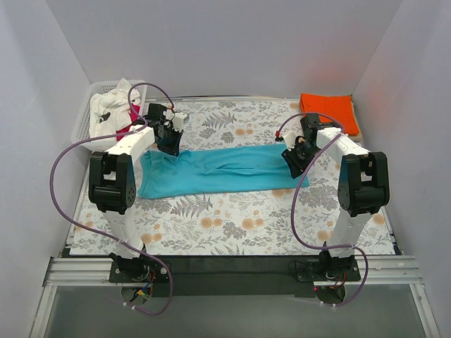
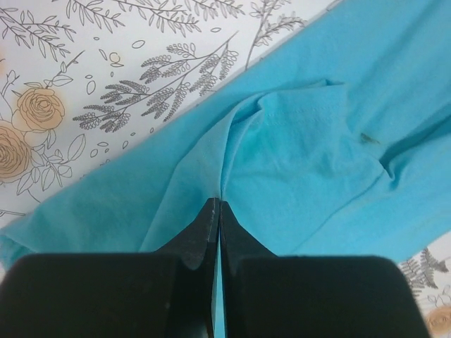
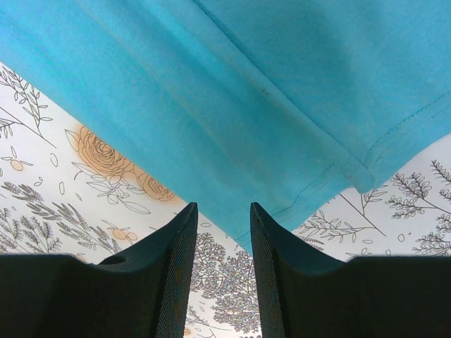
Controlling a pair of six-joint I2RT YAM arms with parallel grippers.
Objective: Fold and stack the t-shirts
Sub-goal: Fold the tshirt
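Note:
A teal t-shirt (image 1: pixel 218 171) lies folded into a long band across the middle of the flowered table. My left gripper (image 1: pixel 169 146) is at its left far edge, shut on a pinch of the teal cloth (image 2: pixel 282 155). My right gripper (image 1: pixel 292 166) is open at the band's right end, its fingers just off the shirt's hem (image 3: pixel 296 201), nothing between them. A folded orange t-shirt (image 1: pixel 328 110) lies at the far right corner. White (image 1: pixel 113 105) and red-pink (image 1: pixel 132 113) shirts lie bunched in the basket at the far left.
A white lattice basket (image 1: pixel 79 125) stands at the far left corner against the wall. Grey walls close in the table on three sides. Purple cables loop beside both arms. The flowered cloth (image 1: pixel 232 225) covers the table in front of the teal shirt.

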